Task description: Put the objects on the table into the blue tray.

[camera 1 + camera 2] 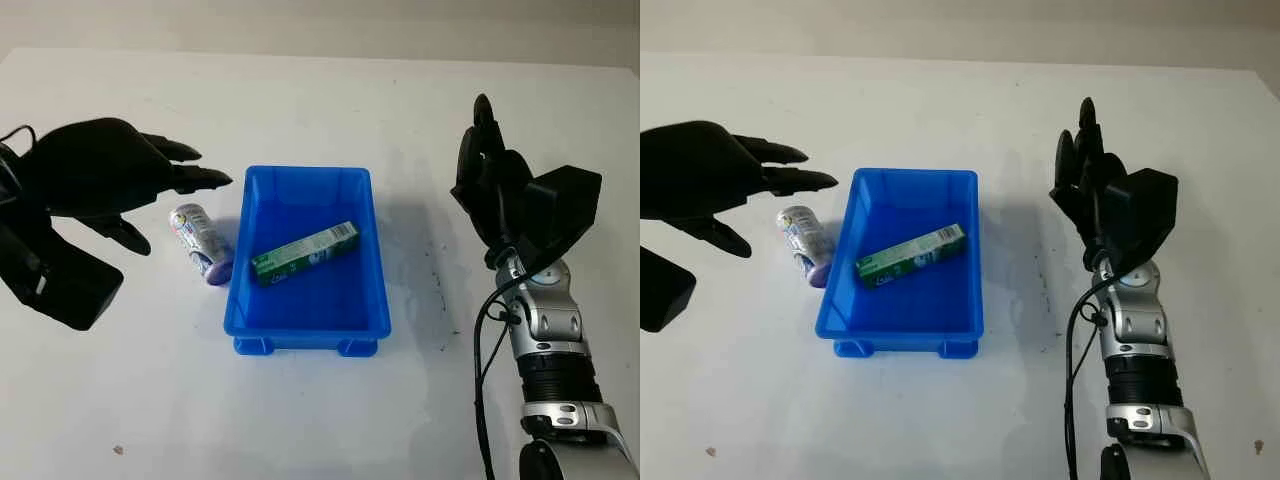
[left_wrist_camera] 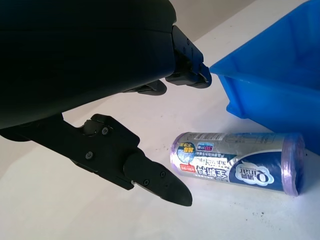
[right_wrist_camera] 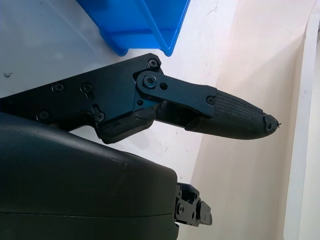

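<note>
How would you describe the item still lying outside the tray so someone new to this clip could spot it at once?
Start at the blue tray in the middle of the white table. Just outside its wall on the left robot hand side lies a small cylindrical roll on its side, printed silver and blue with a purple end. Unlike the flat green box inside the tray, it is round and on the bare table.

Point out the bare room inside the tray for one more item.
The tray floor is bare by its far wall and by its near wall; the green box crosses the middle. Crowded outside: the roll lies against the wall, left hand above.
</note>
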